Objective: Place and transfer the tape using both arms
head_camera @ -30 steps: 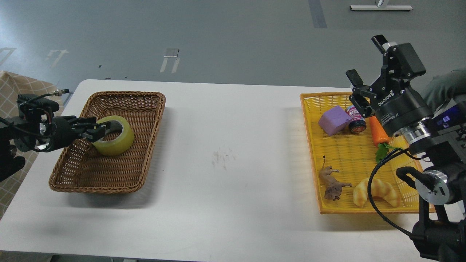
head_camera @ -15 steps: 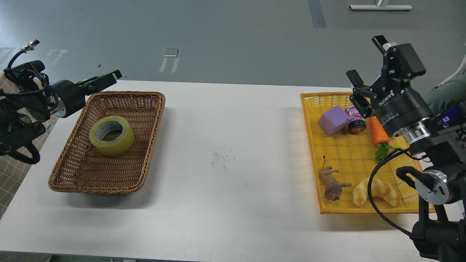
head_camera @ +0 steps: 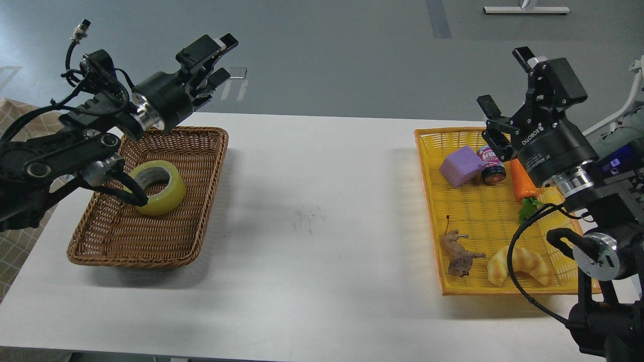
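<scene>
Resting in the brown woven basket (head_camera: 151,241) at nine o'clock, the yellowish see-through tape roll (head_camera: 157,187) looks delivered; left hand (head_camera: 217,60) and right hand (head_camera: 503,95) hang open and empty.

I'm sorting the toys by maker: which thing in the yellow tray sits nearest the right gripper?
The small jar: it lies just under the right gripper, beside the purple block; carrot, animal and croissant lie nearer me.

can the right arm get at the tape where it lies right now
Probably not: the tape lies in the brown basket at the table's far left, while the right gripper hangs over the yellow tray.
</scene>
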Robot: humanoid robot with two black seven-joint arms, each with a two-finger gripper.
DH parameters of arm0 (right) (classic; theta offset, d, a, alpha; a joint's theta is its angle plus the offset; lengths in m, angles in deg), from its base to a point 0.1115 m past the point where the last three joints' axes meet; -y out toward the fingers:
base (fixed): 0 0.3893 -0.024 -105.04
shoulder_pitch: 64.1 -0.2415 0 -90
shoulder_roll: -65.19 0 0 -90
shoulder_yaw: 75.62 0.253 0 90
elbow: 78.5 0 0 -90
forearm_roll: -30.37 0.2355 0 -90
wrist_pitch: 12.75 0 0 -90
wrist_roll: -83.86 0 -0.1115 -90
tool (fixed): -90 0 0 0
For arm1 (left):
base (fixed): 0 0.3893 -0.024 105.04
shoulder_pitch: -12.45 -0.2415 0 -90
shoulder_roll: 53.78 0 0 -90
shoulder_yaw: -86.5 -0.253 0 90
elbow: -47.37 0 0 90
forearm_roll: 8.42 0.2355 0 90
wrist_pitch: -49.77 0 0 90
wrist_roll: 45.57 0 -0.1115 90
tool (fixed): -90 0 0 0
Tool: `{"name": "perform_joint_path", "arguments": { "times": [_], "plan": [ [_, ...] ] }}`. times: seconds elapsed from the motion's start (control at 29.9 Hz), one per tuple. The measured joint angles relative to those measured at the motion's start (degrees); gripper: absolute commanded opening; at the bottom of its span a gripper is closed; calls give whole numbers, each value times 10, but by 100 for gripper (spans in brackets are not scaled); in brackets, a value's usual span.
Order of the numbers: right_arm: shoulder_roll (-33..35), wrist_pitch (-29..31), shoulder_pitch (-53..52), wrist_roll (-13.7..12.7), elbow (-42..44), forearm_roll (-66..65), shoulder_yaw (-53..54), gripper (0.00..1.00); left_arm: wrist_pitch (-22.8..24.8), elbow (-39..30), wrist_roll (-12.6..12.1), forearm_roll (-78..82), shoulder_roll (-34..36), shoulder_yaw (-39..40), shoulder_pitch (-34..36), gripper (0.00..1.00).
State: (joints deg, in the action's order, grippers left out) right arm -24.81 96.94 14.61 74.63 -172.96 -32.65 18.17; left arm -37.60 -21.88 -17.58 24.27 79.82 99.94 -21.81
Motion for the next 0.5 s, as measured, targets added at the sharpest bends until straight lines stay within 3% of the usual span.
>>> {"name": "perform_joint_path", "arguments": {
  "times": [0.23,0.4,0.5],
  "plan": [
    [0,2,-11,1,0,0,-2,100,12,-23,0,-6,32,19,-9,98],
    [1,3,-19,1,1,0,-12,100,54,-1,-1,-5,36,23,-11,98],
    [1,3,-18,1,1,-1,-15,100,94,3,-36,-1,37,32,-3,98]
  ]
}}
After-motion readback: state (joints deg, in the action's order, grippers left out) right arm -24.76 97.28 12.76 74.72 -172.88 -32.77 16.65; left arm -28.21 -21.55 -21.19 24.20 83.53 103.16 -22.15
